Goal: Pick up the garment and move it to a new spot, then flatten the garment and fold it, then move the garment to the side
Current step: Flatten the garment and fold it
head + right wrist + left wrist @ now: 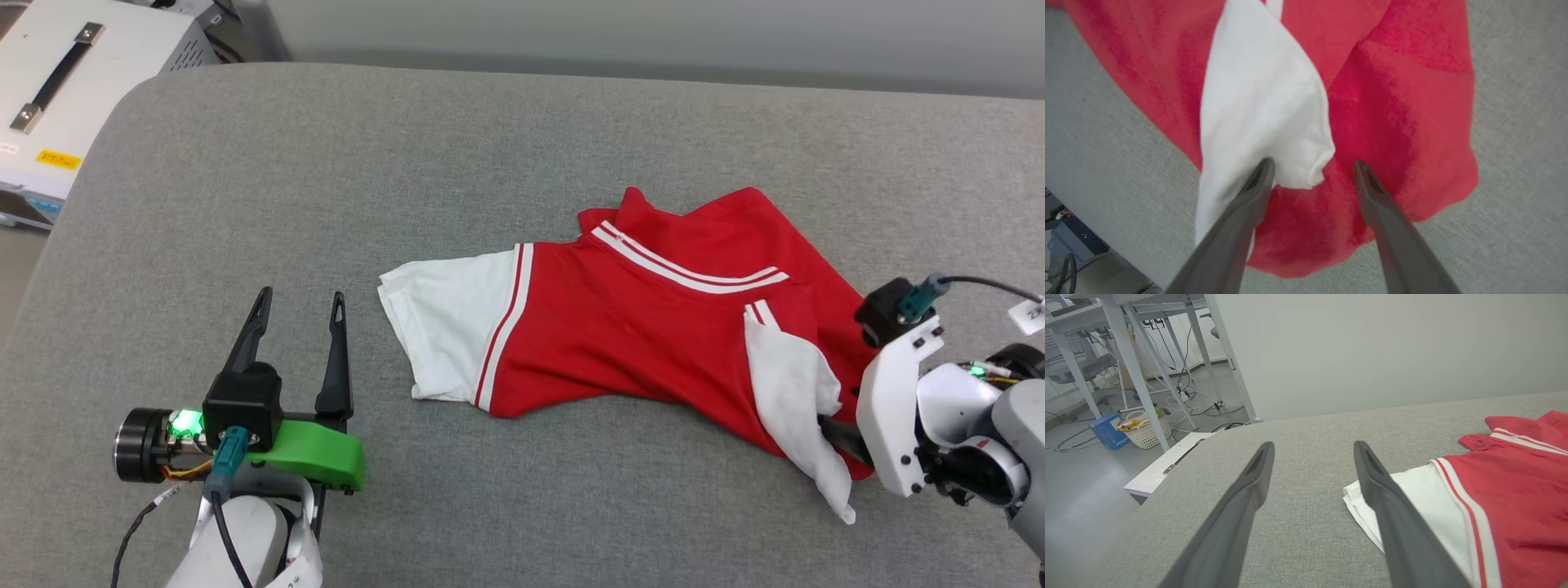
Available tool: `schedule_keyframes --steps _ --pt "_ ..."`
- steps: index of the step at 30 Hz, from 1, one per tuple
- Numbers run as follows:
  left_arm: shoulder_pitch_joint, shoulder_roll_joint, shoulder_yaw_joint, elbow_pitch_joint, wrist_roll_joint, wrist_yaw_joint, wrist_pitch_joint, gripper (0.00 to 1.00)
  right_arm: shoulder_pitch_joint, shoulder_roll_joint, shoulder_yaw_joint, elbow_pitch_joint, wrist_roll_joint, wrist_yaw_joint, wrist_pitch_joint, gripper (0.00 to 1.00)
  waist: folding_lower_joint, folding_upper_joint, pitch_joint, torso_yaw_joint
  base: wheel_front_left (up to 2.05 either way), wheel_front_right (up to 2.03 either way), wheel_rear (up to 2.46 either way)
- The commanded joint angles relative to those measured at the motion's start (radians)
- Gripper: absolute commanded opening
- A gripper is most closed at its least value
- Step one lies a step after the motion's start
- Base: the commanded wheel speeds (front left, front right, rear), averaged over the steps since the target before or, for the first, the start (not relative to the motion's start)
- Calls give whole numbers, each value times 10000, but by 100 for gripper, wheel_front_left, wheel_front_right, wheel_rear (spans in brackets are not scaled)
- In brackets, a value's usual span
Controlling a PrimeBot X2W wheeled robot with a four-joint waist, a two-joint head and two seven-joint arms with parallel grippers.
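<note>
The garment [637, 327], a red jersey with white short sleeves and striped trim, lies crumpled on the grey padded table [408, 163]. One white sleeve [449, 322] spreads to the left; the other [796, 392] is folded over the red body at the right. My left gripper [301, 296] is open in the air above the bare table, left of the left sleeve [1412, 498], with nothing between its fingers [1313, 446]. My right gripper [1313, 162] is open over the garment's right end [1392, 122]. The folded sleeve's edge [1261, 110] and red cloth lie between its fingers. Its white wrist housing [894, 408] stands at the table's right.
A white equipment case [57, 82] sits beyond the table's rounded far-left corner. In the left wrist view the floor past that edge holds a white basket [1145, 430], a blue box [1108, 430] and desk legs [1139, 371]. A pale wall [653, 33] runs behind the table.
</note>
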Motion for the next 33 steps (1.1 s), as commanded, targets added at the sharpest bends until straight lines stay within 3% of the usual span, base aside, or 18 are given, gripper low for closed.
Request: schedule_keyframes --steps 1,5,6,7,8,13,14,23,27,33 --pt "-56 -107 116 41 153 -111 -56 100 -129 85 263 261 36 -9 -143 100 1 0 286 151 0 0 0" --pt "-87 -367 354 189 396 -368 -56 100 -158 229 1009 961 120 -9 -709 100 1 0 443 169 0 0 0" --pt "-93 -431 430 231 459 -428 -56 100 -223 234 1162 1060 145 -9 -978 91 1 0 466 160 0 0 0" --pt "-96 -479 490 261 508 -474 -56 100 -306 221 1247 1138 141 -9 -1252 38 1 0 478 151 0 0 0" --pt "-98 -541 558 295 571 -527 -57 100 -420 194 1351 1227 175 -9 -1540 0 1 0 481 135 0 0 0" --pt "-121 -767 842 471 808 -762 -57 100 -1349 16 1467 1486 315 -9 -2758 0 1 0 401 64 0 0 0" --pt "-123 -904 995 532 950 -900 -57 100 -2069 -41 1351 1669 361 -9 -3466 0 1 0 335 76 0 0 0" --pt "88 -1271 1424 654 1307 -1182 -57 100 -3490 -376 1242 1890 23 -9 -5219 0 1 0 167 151 0 0 0" --pt "267 -1363 1597 701 1435 -1275 -57 100 -3260 -788 1578 1766 -633 -9 -5840 0 1 0 -3 89 0 0 0" --pt "583 -1499 1845 737 1632 -1361 -57 100 -1513 -1092 1810 1496 -946 -9 -6747 0 1 0 -392 -178 0 0 0"
